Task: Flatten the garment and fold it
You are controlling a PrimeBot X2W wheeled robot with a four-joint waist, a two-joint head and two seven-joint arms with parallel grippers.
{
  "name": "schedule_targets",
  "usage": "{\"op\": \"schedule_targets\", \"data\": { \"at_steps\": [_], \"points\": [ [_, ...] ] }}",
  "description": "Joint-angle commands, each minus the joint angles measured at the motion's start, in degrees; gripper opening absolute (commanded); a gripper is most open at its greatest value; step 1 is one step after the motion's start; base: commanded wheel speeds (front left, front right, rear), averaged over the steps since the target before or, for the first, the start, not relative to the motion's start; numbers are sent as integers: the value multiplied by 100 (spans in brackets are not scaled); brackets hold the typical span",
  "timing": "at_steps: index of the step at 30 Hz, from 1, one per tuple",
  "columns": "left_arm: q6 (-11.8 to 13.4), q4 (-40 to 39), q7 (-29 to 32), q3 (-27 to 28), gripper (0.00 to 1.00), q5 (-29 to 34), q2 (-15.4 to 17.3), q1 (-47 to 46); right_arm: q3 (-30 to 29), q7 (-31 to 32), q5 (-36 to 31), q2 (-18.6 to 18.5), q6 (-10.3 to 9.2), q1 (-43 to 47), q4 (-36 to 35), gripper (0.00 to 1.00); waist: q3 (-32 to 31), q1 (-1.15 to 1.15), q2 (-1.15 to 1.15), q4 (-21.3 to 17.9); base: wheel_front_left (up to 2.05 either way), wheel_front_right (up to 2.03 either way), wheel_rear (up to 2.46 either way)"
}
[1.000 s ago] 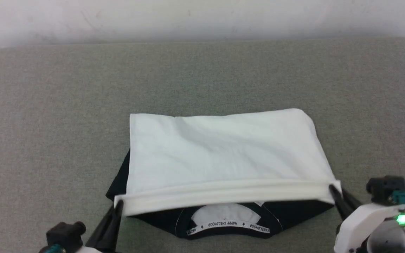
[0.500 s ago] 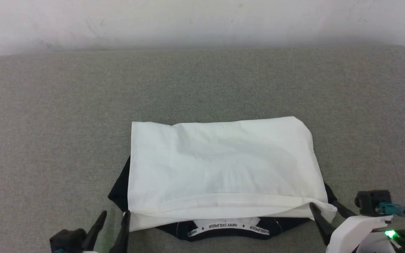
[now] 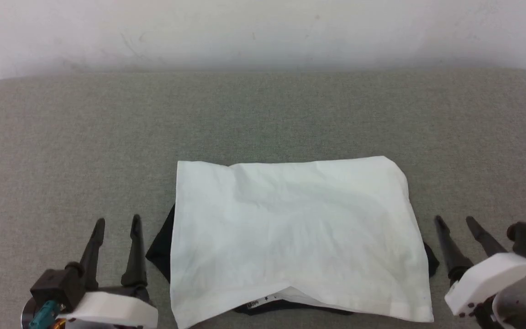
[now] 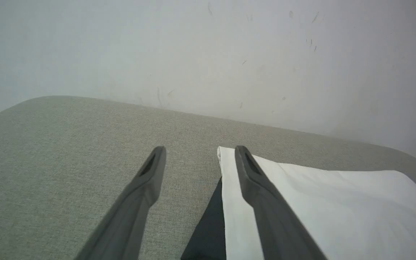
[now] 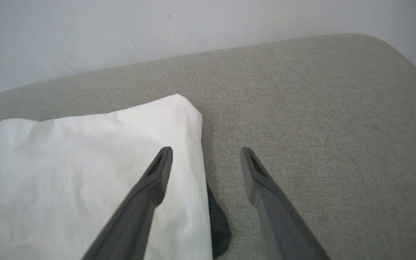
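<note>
Garment (image 3: 290, 237) lies crosswise, collar (image 3: 263, 305) at near edge.

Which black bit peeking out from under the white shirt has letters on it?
The middle black bit at the shirt's near edge: a white lettered strip runs along it. The left black bit and right black bit are plain.
</note>
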Motion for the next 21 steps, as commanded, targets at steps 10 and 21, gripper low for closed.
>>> {"op": "schedule_targets", "data": {
  "at_steps": [10,21],
  "points": [
    [-334,217,-27,551,100,570,-597,-657,66,368,326,20,-10,-1049,1639,100,27,0,-1,70,0,0,0],
    [-653,646,-28,800,100,1066,-906,-969,373,1374,38,20,-10,-1678,2851,100,28,0,-1,137,0,0,0]
  ]
}}
